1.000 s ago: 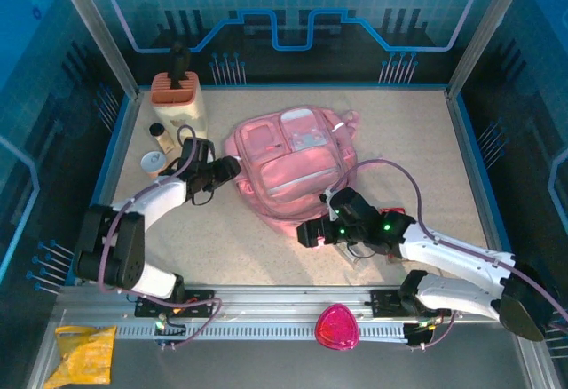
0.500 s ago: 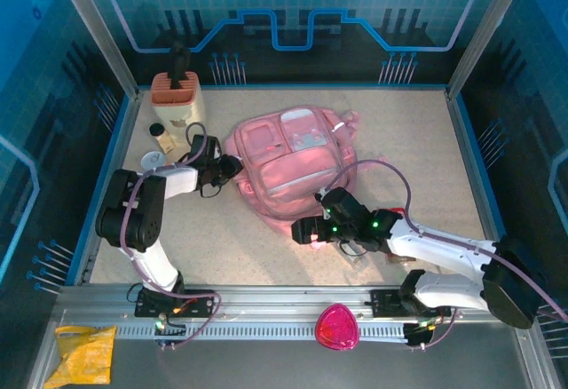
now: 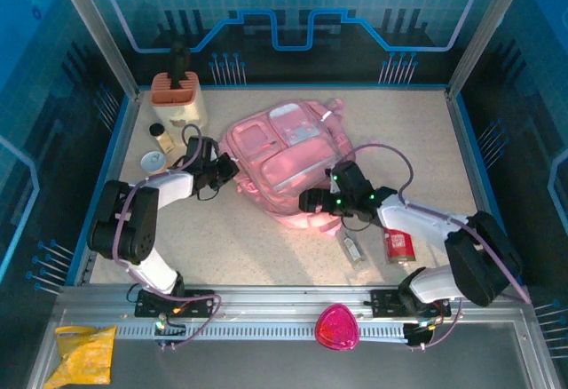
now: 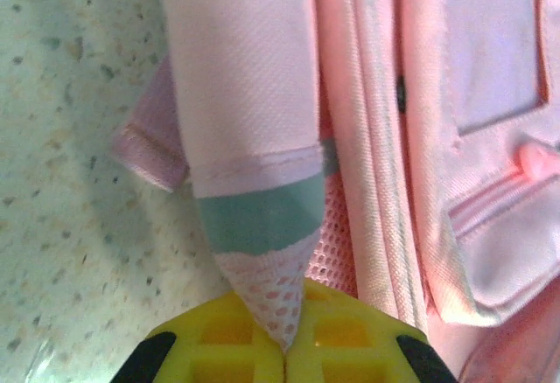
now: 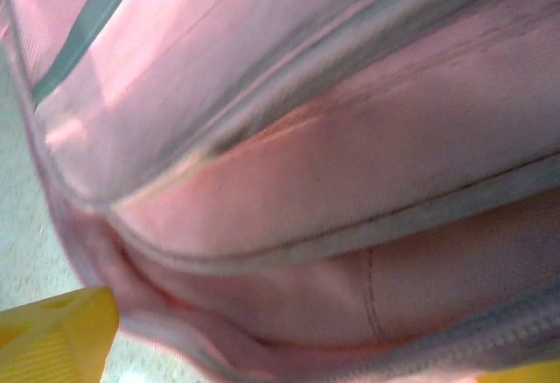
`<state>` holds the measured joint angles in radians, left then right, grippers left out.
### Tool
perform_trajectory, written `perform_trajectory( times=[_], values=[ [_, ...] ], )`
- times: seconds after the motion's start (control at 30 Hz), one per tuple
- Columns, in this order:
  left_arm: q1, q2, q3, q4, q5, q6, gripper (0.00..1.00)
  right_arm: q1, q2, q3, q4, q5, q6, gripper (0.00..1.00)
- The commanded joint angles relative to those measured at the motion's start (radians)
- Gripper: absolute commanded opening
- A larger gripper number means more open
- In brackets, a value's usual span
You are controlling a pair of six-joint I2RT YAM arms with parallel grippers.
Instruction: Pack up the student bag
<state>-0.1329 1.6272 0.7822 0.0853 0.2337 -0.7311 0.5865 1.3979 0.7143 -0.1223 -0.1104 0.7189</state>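
Both arms are built alike: the left arm (image 3: 164, 189) and the right arm (image 3: 426, 222) have smooth white shells along their links and chunky, rounded black housings at the joints. A thin mauve cable (image 3: 188, 130) loops off the left arm, and another cable (image 3: 383, 147) of the same colour runs along the right. Each arm ends in a black base (image 3: 174, 303) bolted to the silver rail (image 3: 266, 305) at the near edge of the worktop. Small green lights (image 3: 337, 201) glow on the black body of the right gripper (image 3: 311, 202). The left gripper (image 4: 284, 352) has bright yellow plastic fingers (image 4: 223, 339) moulded with square hollows, black at the outer corners; a finger (image 5: 52, 335) of the right gripper is the same yellow.
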Motion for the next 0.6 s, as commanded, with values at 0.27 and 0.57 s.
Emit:
perform_trajectory(
  times=[0.27, 0.57],
  values=[
    [-0.110, -0.142, -0.099, -0.039, 0.049, -0.114, 0.00, -0.175, 0.151, 0.255, -0.064, -0.034, -0.193, 1.00],
    [-0.198, -0.229, -0.141, -0.070, -0.038, -0.266, 0.00, -0.076, -0.031, 0.199, -0.294, 0.122, -0.252, 1.00]
  ],
)
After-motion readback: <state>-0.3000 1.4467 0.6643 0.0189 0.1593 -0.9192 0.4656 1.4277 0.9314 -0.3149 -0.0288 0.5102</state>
